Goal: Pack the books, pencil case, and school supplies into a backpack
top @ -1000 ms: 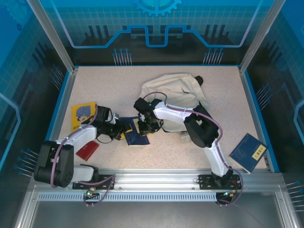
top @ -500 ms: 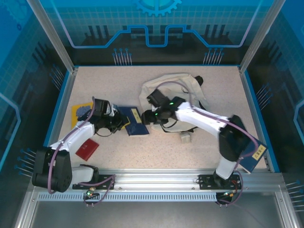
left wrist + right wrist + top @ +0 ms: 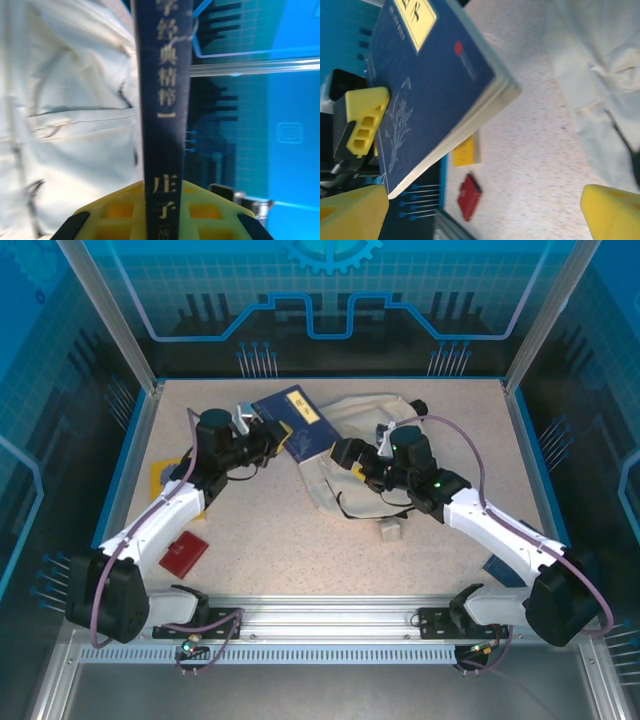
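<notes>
In the overhead view's upper centre the left gripper (image 3: pixel 266 433) clamps the navy book (image 3: pixel 298 420), likely light and stiff and best pinched near its spine, just left of the limp cream backpack (image 3: pixel 355 415), while the right gripper (image 3: pixel 347 453) hangs wide open, empty.

The top external view looks down from above and behind the black arm bases (image 3: pixel 108 598) at its bottom edge, taking in the whole speckled beige tabletop (image 3: pixel 270 540). The left wrist view sits very close, edge-on to the thin dark navy blue book (image 3: pixel 165 100), with the soft cream-white fabric backpack (image 3: pixel 65 110) at frame left. The right wrist view, also near, shares that book upper left, backpack upper right.
</notes>
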Tool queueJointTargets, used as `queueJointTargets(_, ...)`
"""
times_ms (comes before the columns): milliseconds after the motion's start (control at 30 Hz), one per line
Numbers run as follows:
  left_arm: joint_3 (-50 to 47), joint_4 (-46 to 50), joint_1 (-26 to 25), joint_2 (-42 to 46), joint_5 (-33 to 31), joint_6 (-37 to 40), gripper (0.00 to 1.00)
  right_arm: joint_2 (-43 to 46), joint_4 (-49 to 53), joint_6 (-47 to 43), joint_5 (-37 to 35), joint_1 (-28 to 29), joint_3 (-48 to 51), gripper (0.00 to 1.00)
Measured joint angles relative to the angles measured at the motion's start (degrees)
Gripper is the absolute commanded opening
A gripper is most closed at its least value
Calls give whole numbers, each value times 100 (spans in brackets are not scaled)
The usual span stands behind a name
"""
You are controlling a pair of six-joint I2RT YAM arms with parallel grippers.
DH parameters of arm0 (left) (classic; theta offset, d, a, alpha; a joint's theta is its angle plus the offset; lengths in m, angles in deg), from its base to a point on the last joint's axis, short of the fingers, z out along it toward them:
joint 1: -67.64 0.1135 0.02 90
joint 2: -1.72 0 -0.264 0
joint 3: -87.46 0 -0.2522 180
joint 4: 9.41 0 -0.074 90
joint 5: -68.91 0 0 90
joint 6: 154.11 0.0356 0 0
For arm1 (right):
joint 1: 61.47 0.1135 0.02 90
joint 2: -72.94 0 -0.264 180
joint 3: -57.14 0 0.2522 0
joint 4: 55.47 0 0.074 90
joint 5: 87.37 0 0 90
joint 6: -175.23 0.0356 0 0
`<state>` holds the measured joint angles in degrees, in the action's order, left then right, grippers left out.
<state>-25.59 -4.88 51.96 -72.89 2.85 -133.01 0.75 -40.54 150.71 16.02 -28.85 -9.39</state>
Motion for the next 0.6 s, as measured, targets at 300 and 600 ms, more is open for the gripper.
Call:
queueJointTargets(300,369,-778,-457,-529,-380,-837,0,-343,-1856,1427,494,-232,153,95)
queueJointTargets(600,376,-960,-511,-603,-426,-975,0,-1038,-3191,2544,494,-260,170,73)
